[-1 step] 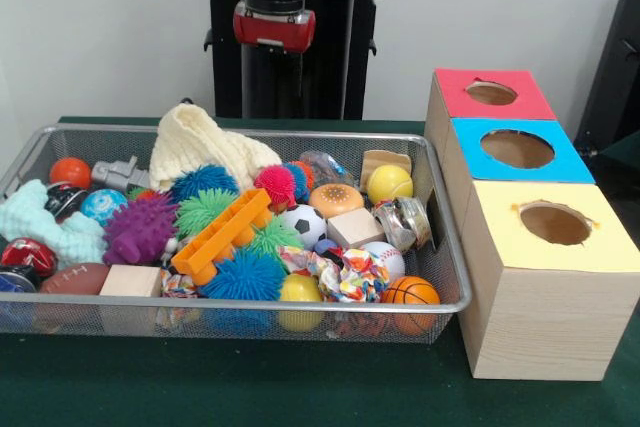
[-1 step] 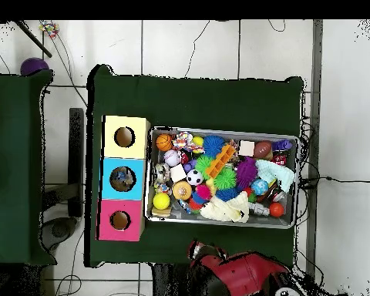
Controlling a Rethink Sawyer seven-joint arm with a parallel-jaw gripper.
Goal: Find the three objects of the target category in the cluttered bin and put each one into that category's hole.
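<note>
Three holes: We are seeing one hole on top of each box, the yellow box (image 1: 560, 277), the blue box (image 1: 572, 163) and the red box (image 1: 530, 102). All three boxes are sitting in a row just beside one short end of the bin (image 1: 250, 307).
Things to find: We are not being told which kind to look for, so we cannot say which three toys count. They are all lying inside the bin, mixed in with the rest.
Step now: We are judging that the search is only starting, because the gripper (image 1: 274, 29) is hanging high behind the bin and touching nothing.
Jaws: We cannot tell if they are apart or together.
Doing it well: We are thinking it is best to pick a toy lying on top, like the yellow ball (image 1: 389, 183) or the wooden block (image 1: 355, 228) near the bin's box end, and to come straight down on it.
Watch out: We are guessing the cream cloth (image 1: 205, 147) at the bin's back is hiding toys under it.
Which way things point: We are seeing the bin's short end pointing at the row of boxes. The long orange toy (image 1: 220, 235) in the bin's middle is lying slanted across it. The holes are facing up.
</note>
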